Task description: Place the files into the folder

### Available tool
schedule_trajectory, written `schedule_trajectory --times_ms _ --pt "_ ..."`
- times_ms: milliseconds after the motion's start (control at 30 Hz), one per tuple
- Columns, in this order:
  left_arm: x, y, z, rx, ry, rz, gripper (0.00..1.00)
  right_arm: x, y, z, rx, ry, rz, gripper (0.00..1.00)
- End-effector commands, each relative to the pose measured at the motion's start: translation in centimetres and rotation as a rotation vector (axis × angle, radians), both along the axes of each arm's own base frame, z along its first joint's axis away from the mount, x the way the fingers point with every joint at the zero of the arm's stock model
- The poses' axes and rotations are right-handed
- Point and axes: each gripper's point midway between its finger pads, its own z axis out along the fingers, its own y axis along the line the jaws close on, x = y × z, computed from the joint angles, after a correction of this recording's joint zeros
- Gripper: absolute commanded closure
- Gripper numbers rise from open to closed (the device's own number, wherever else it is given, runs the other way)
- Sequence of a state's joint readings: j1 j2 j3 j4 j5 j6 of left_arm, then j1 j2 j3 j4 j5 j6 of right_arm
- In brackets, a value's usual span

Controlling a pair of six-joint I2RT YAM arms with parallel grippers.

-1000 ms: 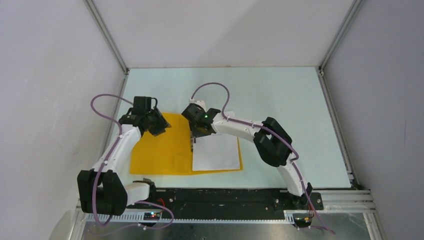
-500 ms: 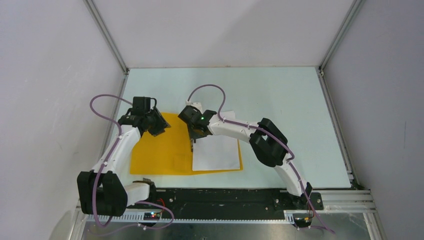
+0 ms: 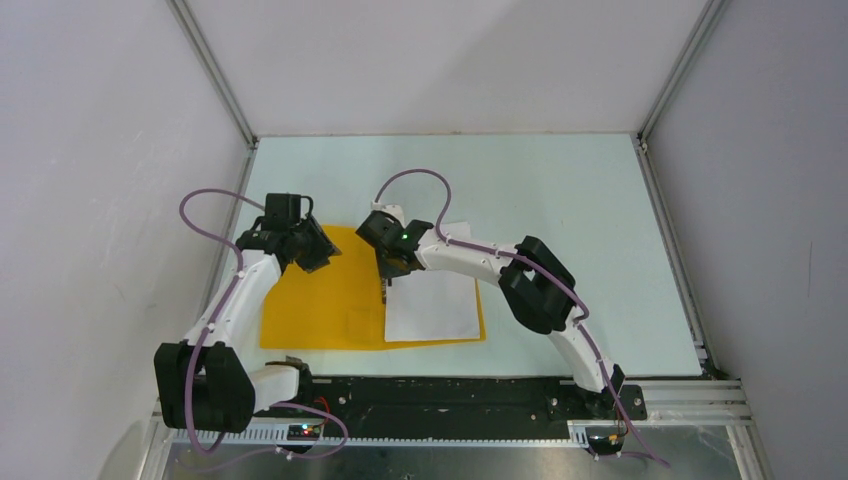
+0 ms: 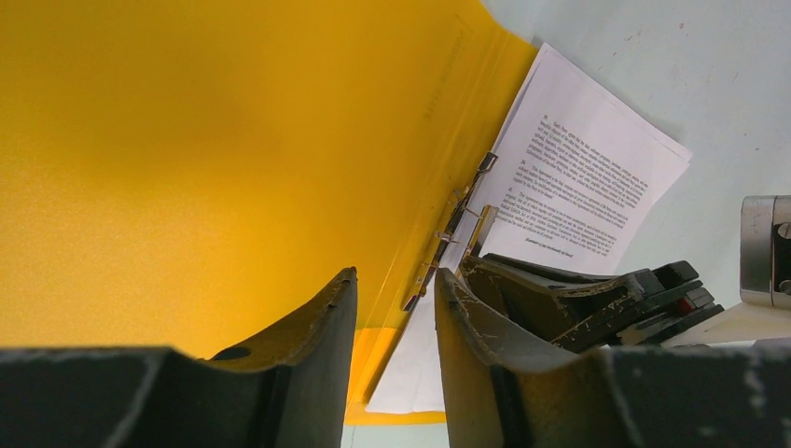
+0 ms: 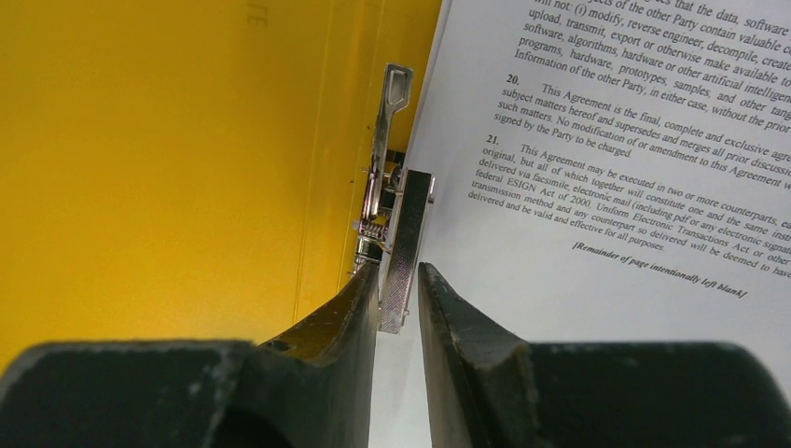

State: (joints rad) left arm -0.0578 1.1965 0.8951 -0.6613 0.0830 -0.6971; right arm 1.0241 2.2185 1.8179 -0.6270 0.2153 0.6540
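The orange-yellow folder lies open and flat on the table. The files, white printed sheets, lie on its right half. The metal clip runs along the spine. My right gripper points down at the spine, and its fingers are closing on the clip's raised lever plate beside the sheets' left edge. My left gripper hovers over the far part of the left cover. Its jaws are apart and hold nothing. The right gripper's fingers show in the left wrist view.
The pale table extends behind and to the right of the folder. Grey walls with metal frame posts close the cell on three sides. The black base rail runs along the near edge.
My right wrist has shifted slightly left and back at the spine, and a far corner of the sheets now shows behind the arm. The left arm has not moved.
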Motion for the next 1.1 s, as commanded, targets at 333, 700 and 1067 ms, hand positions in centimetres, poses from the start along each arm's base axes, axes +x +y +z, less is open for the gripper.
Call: schedule_trajectory --times_ms 333,700,1067 --pt "-0.1 0.4 -0.3 0.01 -0.005 -0.005 0.59 -0.4 0.3 -0.3 0.015 0.006 -0.003 0.76" --pt "-0.1 0.4 -0.5 0.01 0.0 -0.001 0.59 -1.0 0.5 -0.3 0.017 0.012 0.01 0.82" --pt "0.1 0.4 -1.1 0.01 0.014 0.005 0.59 -2.5 -0.1 -0.4 0.037 0.031 0.017 0.86"
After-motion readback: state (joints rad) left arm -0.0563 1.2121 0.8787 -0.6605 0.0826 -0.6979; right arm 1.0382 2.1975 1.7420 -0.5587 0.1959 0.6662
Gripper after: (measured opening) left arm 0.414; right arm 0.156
